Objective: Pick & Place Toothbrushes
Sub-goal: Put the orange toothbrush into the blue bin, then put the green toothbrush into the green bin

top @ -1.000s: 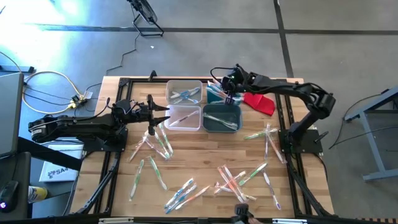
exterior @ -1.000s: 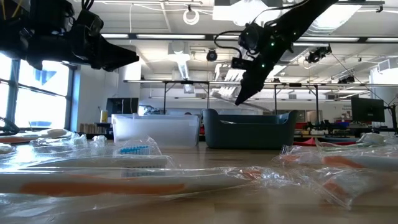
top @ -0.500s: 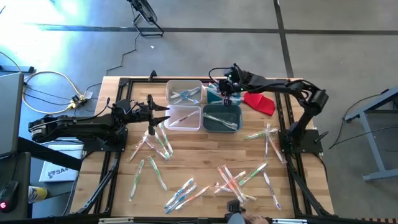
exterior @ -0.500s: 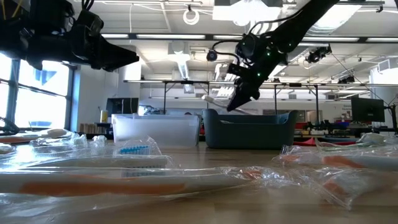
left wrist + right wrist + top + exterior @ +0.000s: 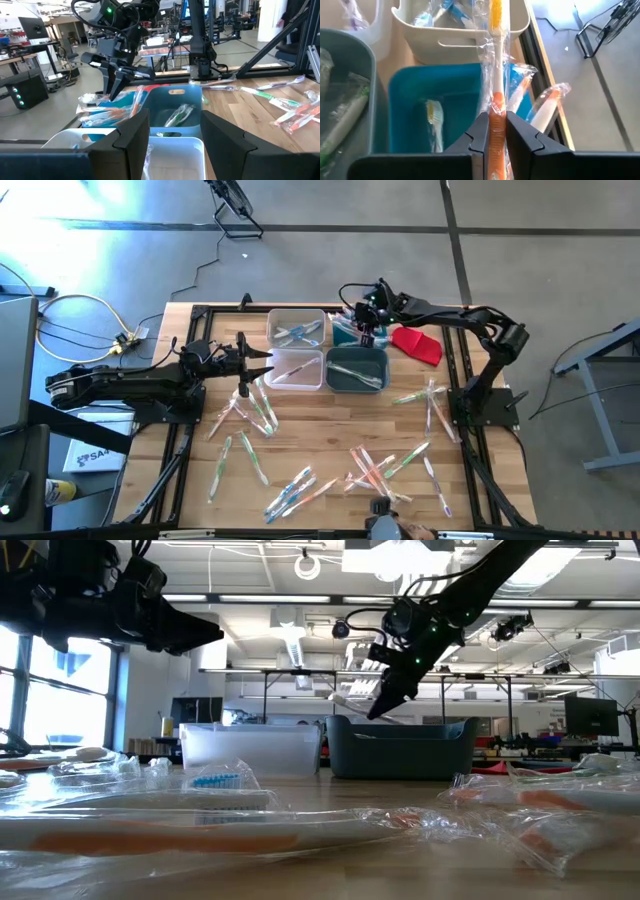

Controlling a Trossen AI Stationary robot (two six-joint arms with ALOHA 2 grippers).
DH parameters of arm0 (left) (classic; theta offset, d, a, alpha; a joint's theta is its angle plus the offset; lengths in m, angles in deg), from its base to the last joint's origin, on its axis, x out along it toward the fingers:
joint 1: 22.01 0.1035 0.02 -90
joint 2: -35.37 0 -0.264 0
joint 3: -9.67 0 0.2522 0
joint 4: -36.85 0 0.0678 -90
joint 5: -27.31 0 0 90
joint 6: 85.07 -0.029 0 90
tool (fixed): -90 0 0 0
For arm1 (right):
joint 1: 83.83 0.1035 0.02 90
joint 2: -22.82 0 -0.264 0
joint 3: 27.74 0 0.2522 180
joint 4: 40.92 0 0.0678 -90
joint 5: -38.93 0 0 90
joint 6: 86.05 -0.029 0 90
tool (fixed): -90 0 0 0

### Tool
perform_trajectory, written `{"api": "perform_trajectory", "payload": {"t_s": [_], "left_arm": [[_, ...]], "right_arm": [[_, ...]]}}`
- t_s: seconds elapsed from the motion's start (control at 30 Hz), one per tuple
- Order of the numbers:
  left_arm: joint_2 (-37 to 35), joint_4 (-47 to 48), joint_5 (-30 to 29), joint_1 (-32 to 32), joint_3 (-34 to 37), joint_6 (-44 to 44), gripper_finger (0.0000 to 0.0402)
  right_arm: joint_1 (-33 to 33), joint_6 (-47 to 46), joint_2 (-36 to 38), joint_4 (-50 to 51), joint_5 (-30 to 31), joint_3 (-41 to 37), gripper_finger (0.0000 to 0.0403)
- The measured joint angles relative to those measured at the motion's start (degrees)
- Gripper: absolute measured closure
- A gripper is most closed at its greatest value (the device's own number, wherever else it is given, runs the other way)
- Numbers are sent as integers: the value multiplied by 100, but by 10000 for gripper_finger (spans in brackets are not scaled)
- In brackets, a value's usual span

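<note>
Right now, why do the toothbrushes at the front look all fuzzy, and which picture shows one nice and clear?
In the low view the wrapped toothbrushes lie right against the lens, out of focus, while the bins behind look sharper. In the right wrist view the orange toothbrush in the right gripper is crisp. In the high view, glare whitens the floor at left.

Dozens of wrapped toothbrushes [image 5: 382, 467], thin whitish sticks with green, blue, orange or pink accents, lie scattered flat on the worktop [image 5: 330, 430] in loose crossing clusters near the front and both sides. A few more rest inside the four bins at the back. One orange-accented toothbrush [image 5: 496, 75] in clear wrapping is pinched between the fingers of the right claw [image 5: 495, 131], held lengthwise above the bright blue bin [image 5: 440, 95].
</note>
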Motion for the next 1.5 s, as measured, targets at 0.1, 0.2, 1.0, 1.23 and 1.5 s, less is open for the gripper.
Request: {"api": "perform_trajectory", "payload": {"t_s": [0.1, 0.2, 1.0, 1.23, 1.5], "left_arm": [[0, 0, 0, 0, 0, 0, 231], [2, 2, 0, 0, 0, 0, 231], [1, 42, 7, -2, 0, -7, 231], [0, 42, 16, 0, 0, -6, 231], [2, 37, 13, 0, 0, 9, 231]], "right_arm": [[-16, -118, 0, -2, 41, 0, 355], [-18, -131, 0, 8, 81, 0, 345], [660, 214, 0, 325, 1458, 0, 278], [1393, 385, 112, 239, 2661, 0, 296], [2016, -368, 867, 276, 3174, -2, 317]]}}
